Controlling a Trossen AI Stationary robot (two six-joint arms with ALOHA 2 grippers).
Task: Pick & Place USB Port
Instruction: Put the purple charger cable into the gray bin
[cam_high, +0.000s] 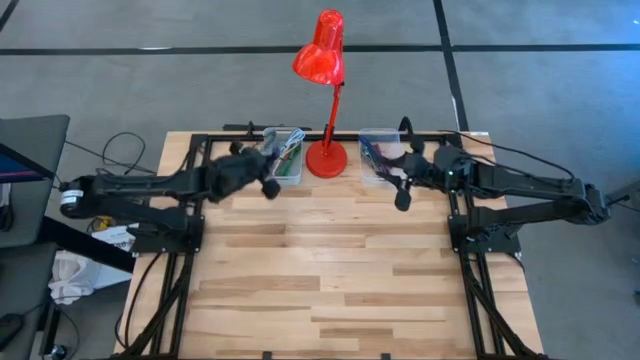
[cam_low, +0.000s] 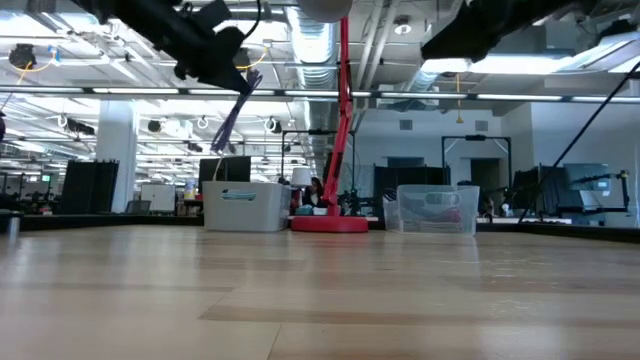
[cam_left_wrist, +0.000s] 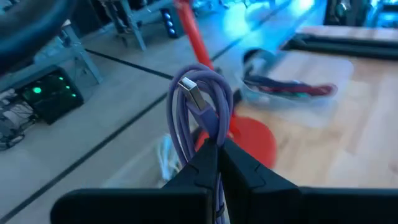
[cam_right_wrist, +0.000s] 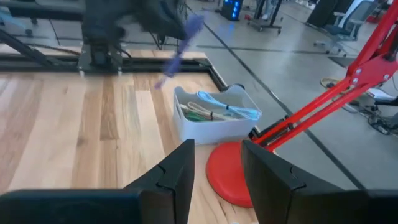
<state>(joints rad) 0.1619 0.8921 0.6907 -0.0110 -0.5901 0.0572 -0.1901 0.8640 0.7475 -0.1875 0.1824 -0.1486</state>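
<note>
- Gripping a purple USB cable (cam_left_wrist: 202, 115), the left gripper (cam_left_wrist: 217, 163) is closed; only its wrist view shows the plug (cam_left_wrist: 194, 94).
- Cable hangs slanted in the low view.
- Right gripper (cam_right_wrist: 217, 165) open, empty.

We see a pale wooden table (cam_high: 330, 270) on a grey floor (cam_high: 120, 90) crossed by dark lines, a red desk lamp (cam_high: 322, 60) standing at its far edge, and beyond it an open hall with white columns (cam_low: 116, 150), ceiling strip lights (cam_low: 560, 97) and dark desks (cam_low: 405, 185).
</note>
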